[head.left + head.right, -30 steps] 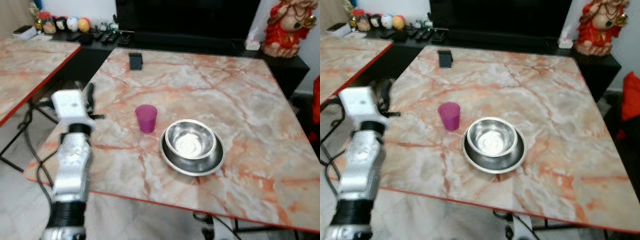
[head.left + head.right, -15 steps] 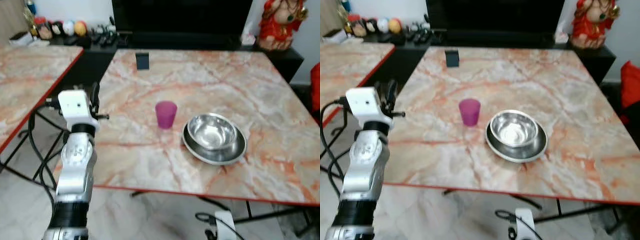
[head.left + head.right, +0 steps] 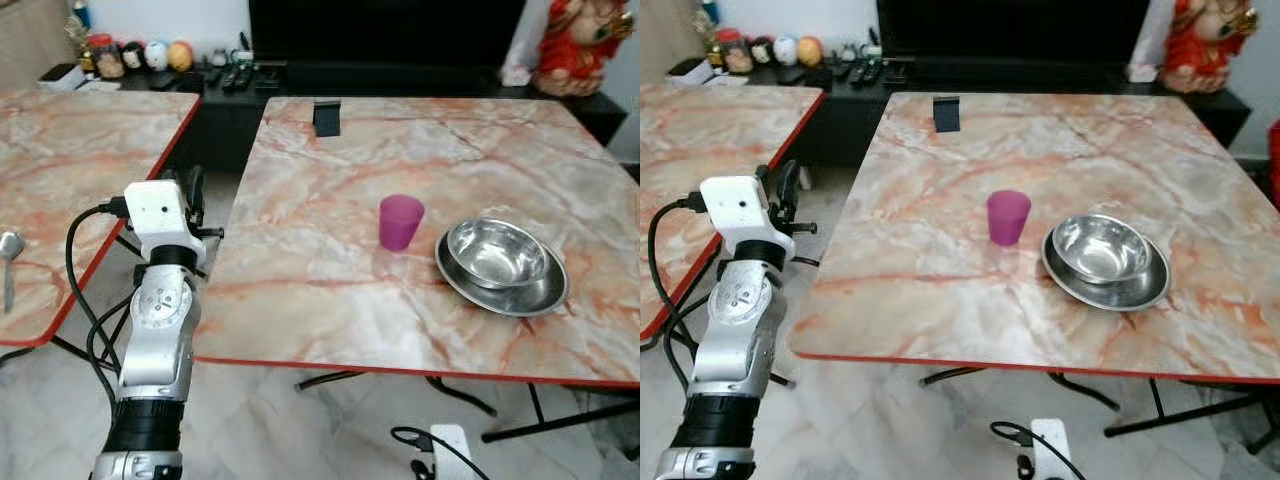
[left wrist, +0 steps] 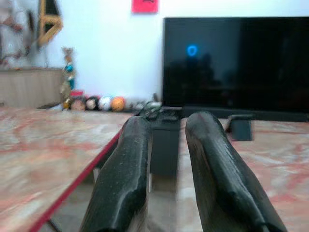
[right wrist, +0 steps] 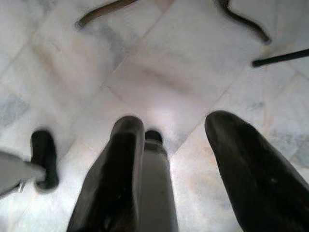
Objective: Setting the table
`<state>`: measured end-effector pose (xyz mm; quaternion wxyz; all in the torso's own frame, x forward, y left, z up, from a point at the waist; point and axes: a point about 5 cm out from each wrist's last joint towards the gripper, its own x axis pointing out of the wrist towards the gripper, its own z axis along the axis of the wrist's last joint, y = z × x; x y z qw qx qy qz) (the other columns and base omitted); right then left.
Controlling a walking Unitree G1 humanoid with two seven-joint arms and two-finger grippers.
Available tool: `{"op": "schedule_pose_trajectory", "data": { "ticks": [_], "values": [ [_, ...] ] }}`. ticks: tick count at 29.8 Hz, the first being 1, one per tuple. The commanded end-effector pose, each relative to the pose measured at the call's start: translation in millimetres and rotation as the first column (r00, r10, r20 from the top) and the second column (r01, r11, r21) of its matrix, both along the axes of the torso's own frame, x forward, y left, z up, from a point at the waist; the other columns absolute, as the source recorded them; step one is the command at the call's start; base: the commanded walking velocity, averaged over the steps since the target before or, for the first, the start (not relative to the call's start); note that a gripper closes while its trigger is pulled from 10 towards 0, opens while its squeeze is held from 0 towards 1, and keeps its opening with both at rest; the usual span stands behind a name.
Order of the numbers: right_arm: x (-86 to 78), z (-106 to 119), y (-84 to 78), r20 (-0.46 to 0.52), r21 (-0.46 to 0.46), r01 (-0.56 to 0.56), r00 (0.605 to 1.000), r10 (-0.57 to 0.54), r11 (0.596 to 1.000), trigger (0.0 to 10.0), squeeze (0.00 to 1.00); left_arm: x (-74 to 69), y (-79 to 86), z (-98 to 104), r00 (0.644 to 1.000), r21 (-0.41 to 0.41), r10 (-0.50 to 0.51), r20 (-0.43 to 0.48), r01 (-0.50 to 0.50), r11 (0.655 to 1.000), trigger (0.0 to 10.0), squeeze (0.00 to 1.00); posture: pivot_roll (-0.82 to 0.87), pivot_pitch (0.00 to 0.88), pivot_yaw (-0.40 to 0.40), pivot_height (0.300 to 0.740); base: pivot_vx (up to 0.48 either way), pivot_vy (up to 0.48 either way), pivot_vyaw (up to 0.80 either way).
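On the near table point(image 3: 330, 300), a cup point(image 3: 401, 221) stands just left of a bowl point(image 3: 497, 254) nested in a wider bowl point(image 3: 545, 293). A phone stand point(image 3: 326, 117) sits at the far edge. A second table point(image 3: 70, 150) lies to the left, a spoon point(image 3: 8, 262) on it. The left arm point(image 3: 158, 330) rises between them.

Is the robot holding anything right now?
No. The left gripper and the right gripper are both open and empty.
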<state>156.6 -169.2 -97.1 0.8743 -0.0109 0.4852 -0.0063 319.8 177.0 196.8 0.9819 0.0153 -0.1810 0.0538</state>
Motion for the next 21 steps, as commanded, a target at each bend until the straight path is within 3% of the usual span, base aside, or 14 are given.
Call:
{"op": "schedule_pose_trajectory", "data": {
  "ticks": [1,21],
  "values": [
    [2.6,0.7,5.4,0.007,0.012,-0.007,1.000,0.007,1.000,10.0,0.00,0.2,3.3,4.5,1.000,-0.001,0.013,0.021,-0.013,1.000,10.0,0.00,0.01,0.000,-0.023,0.740,0.000,0.375,0.00],
    [3.4,1.1,5.2,0.012,0.005,-0.016,1.000,0.016,1.000,10.0,0.00,0.9,3.0,3.9,0.999,-0.008,0.023,0.023,-0.023,1.000,10.0,0.00,0.02,0.000,-0.023,0.740,0.000,0.372,0.00]
  ]
}}
